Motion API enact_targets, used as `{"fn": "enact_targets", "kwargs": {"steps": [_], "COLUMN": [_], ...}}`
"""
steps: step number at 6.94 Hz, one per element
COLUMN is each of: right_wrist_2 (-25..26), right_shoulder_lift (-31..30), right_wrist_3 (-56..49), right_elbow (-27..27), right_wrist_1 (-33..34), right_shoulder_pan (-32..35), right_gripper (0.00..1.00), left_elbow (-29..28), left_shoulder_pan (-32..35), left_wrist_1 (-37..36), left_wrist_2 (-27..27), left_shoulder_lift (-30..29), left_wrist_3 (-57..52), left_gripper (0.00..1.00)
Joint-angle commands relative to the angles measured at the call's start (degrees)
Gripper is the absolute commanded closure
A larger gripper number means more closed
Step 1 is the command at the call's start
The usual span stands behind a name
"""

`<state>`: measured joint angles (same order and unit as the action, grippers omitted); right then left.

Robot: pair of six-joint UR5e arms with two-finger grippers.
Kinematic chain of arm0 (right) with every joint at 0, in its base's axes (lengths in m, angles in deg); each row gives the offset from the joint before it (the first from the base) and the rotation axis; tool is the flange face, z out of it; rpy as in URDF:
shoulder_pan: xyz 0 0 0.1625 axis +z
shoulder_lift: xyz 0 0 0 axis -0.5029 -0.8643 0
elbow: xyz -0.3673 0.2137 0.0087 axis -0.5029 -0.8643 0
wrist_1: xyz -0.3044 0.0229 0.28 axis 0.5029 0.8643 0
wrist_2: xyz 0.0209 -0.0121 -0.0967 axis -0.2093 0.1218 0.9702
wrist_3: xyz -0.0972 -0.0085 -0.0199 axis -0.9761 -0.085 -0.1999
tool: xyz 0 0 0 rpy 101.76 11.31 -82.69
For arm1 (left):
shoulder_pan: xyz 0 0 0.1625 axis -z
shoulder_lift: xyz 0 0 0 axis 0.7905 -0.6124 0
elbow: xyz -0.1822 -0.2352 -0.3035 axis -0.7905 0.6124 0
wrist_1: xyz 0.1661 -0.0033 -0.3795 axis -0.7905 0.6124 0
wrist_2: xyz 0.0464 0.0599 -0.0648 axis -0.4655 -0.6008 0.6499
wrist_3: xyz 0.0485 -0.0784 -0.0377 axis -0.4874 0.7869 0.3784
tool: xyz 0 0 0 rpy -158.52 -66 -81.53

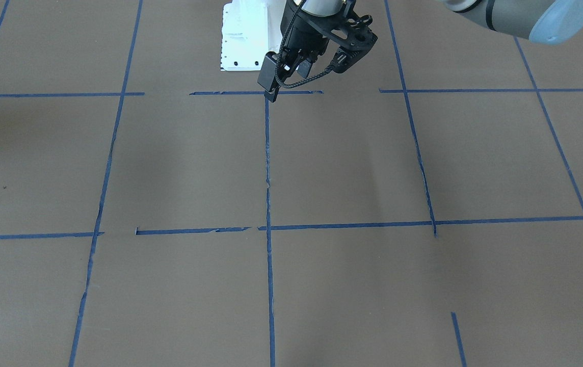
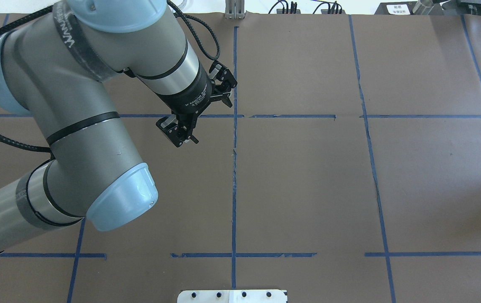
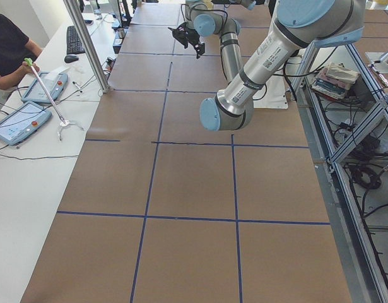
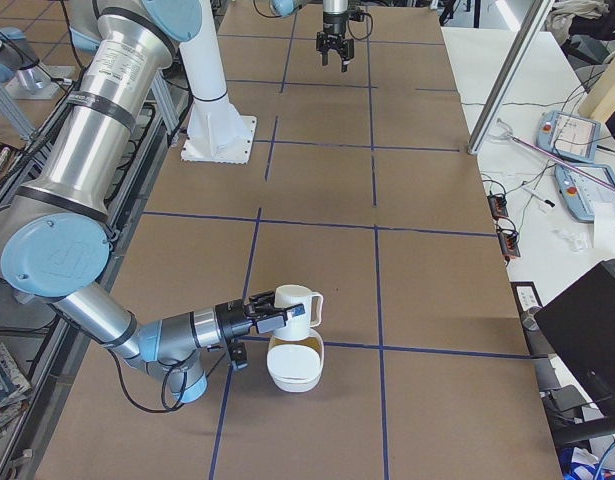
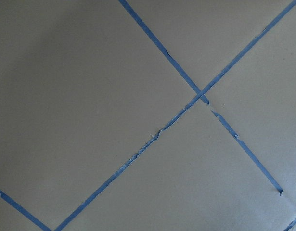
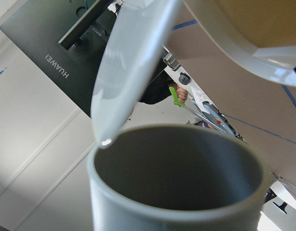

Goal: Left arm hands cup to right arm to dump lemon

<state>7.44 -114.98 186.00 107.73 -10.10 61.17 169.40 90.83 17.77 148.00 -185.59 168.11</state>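
The cup (image 4: 293, 308), a white ribbed mug, hangs tipped, mouth slanting down, just above a white bowl (image 4: 293, 372) at the near end of the exterior right view. The right gripper (image 4: 267, 318) reaches it from the side; whether it is open or shut I cannot tell. In the right wrist view the cup's (image 6: 176, 192) grey inside fills the frame below the bowl (image 6: 244, 43), and the part showing holds nothing. The lemon is not in view. Far off over the table's middle, the left gripper (image 2: 179, 134) (image 1: 286, 76) (image 4: 334, 52) hangs open and empty.
Brown paper with a blue tape grid (image 2: 234, 168) covers the table. The robot's white base plate (image 1: 243, 41) (image 4: 219, 140) lies at the robot's edge. A person (image 3: 7, 47) at a side desk holds a grabber stick. A metal post (image 3: 86, 44) and a black monitor (image 4: 587, 320) stand beside the table.
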Motion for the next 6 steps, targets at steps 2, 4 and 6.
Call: {"fn": "enact_targets", "kwargs": {"steps": [2,4,6], "right_wrist_2": [-0.6,-0.4,-0.2], "right_shoulder_lift": [1.2,1.2,1.7], "right_wrist_3": [-7.9,-13.8,-22.1], "right_elbow": [3.9,10.8,17.6], "right_wrist_1": [7.2,16.8,25.1], "right_shoulder_pan": [-0.1,-0.1,-0.2], "right_gripper": [0.76,0.76,0.76], "left_elbow": [-0.2,-0.1,-0.7], "left_shoulder_pan": [0.1,0.1,0.0], "left_wrist_1": [0.4,0.5,0.7], "left_wrist_2": [0.1,0.1,0.2], "left_shoulder_lift": [0.6,2.0,2.2], "left_wrist_3": [-0.2,-0.2,-0.2], "left_gripper": [0.0,0.0,0.0]}}
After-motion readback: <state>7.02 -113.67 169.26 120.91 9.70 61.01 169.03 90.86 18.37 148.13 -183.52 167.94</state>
